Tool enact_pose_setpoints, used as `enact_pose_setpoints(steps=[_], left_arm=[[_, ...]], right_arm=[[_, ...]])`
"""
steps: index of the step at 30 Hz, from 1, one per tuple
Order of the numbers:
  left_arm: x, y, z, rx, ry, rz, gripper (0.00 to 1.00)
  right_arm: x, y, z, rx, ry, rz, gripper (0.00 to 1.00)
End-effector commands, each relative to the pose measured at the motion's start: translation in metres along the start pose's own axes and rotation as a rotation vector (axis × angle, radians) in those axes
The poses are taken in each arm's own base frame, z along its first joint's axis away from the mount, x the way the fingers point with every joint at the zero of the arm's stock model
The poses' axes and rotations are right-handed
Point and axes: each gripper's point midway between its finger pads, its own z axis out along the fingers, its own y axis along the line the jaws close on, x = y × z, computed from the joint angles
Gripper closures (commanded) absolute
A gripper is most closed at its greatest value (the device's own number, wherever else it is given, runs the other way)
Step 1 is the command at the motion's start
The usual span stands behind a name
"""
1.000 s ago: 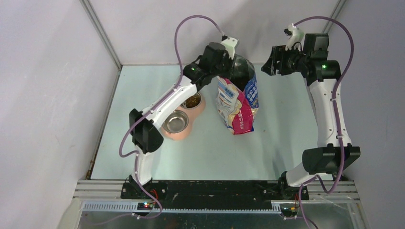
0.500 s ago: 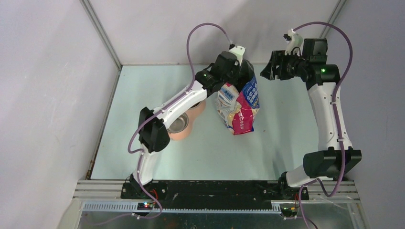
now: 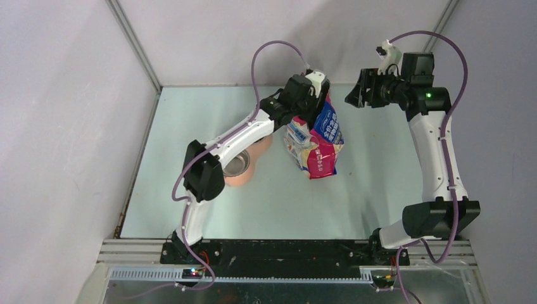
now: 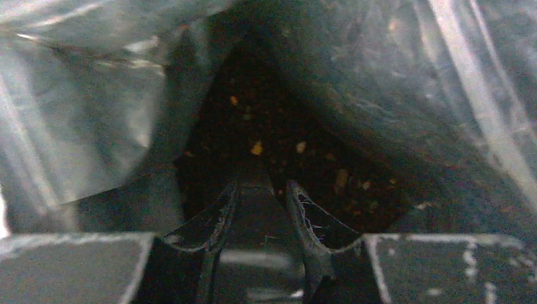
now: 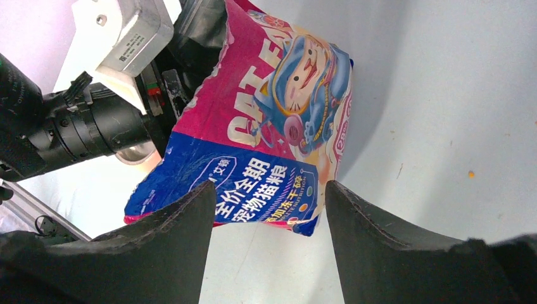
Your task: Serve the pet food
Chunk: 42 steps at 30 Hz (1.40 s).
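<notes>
The cat food bag (image 3: 320, 142) stands at mid-table, its mouth up and to the back. My left gripper (image 3: 315, 96) reaches into that mouth. In the left wrist view my left gripper (image 4: 259, 190) is shut on a dark flat handle, apparently the scoop's (image 4: 256, 209), just above the pet food (image 4: 285, 145), a dark-brown heap with a few lighter bits at the bag's bottom. The scoop's bowl is hidden. My right gripper (image 3: 354, 95) is open and empty, hovering right of the bag; the bag fills the right wrist view (image 5: 266, 126) beyond my right gripper (image 5: 269, 209).
A pink double feeder (image 3: 239, 178) with a steel bowl (image 3: 235, 163) lies left of the bag; its far bowl is hidden under my left arm. One stray pellet (image 5: 470, 173) lies on the pale table (image 3: 380, 177). Enclosure walls stand at the back and sides.
My left gripper has gone down into the bag's mouth. The bag's top has shifted around it. The right gripper has barely moved.
</notes>
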Motion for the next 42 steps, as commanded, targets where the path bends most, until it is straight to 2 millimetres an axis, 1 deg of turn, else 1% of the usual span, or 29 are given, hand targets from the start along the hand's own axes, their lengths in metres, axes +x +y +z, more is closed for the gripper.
enact_pose_setpoints(steps=[1,4,6,8,9,10,11,12,13,14,15,17,20,21,24,32,33,35,38,42], left_arm=[[0.035,-0.042,-0.011,0.217,0.141,-0.076,1.00],[0.031,-0.046,-0.012,0.260,0.140,-0.151,1.00],[0.022,-0.047,-0.015,0.279,0.123,-0.188,1.00],[0.008,-0.050,-0.019,0.319,0.097,-0.229,1.00],[0.000,-0.047,-0.020,0.325,0.080,-0.262,1.00],[-0.005,-0.049,-0.022,0.353,0.073,-0.278,1.00],[-0.013,-0.047,-0.023,0.369,0.052,-0.312,1.00],[-0.017,-0.051,-0.026,0.411,0.052,-0.329,1.00],[-0.024,-0.048,-0.025,0.428,0.035,-0.372,1.00],[-0.024,-0.051,-0.027,0.471,0.045,-0.396,1.00],[-0.032,-0.047,-0.027,0.491,0.026,-0.449,1.00],[-0.036,-0.044,-0.029,0.535,0.025,-0.500,1.00],[-0.042,-0.033,-0.029,0.553,0.019,-0.565,1.00],[-0.044,-0.033,-0.031,0.570,0.016,-0.578,1.00],[-0.053,-0.021,-0.034,0.580,-0.005,-0.628,1.00],[-0.086,0.008,-0.055,0.572,-0.088,-0.734,1.00],[-0.092,0.018,-0.060,0.573,-0.099,-0.794,1.00],[-0.098,0.025,-0.065,0.574,-0.113,-0.834,1.00],[-0.102,0.038,-0.068,0.563,-0.126,-0.888,1.00],[-0.105,0.060,-0.074,0.539,-0.133,-0.972,1.00]], right_arm=[[-0.015,0.009,-0.012,-0.010,-0.068,-0.019,0.34],[-0.014,0.008,-0.012,-0.009,-0.064,-0.017,0.34],[-0.014,0.008,-0.012,-0.007,-0.064,-0.016,0.34],[-0.013,0.008,-0.013,-0.003,-0.063,-0.017,0.34],[-0.014,0.008,-0.014,-0.002,-0.066,-0.020,0.34],[-0.014,0.007,-0.014,0.004,-0.065,-0.021,0.34],[-0.014,0.007,-0.015,0.006,-0.067,-0.022,0.34],[-0.013,0.006,-0.015,0.011,-0.065,-0.022,0.34],[-0.013,0.005,-0.015,0.016,-0.067,-0.024,0.34],[-0.013,0.005,-0.015,0.018,-0.065,-0.026,0.34],[-0.013,0.004,-0.016,0.023,-0.066,-0.028,0.34],[-0.013,0.003,-0.017,0.032,-0.065,-0.031,0.34],[-0.011,0.000,-0.016,0.044,-0.057,-0.036,0.34],[-0.012,-0.009,-0.019,0.069,-0.061,-0.028,0.34],[-0.012,-0.015,-0.019,0.086,-0.059,-0.028,0.34],[-0.010,-0.028,-0.016,0.129,-0.034,-0.041,0.34],[-0.008,-0.033,-0.015,0.146,-0.017,-0.057,0.34],[-0.007,-0.040,-0.016,0.174,-0.003,-0.079,0.34],[-0.003,-0.045,-0.017,0.197,0.017,-0.091,0.34],[-0.002,-0.049,-0.019,0.219,0.029,-0.102,0.35]])
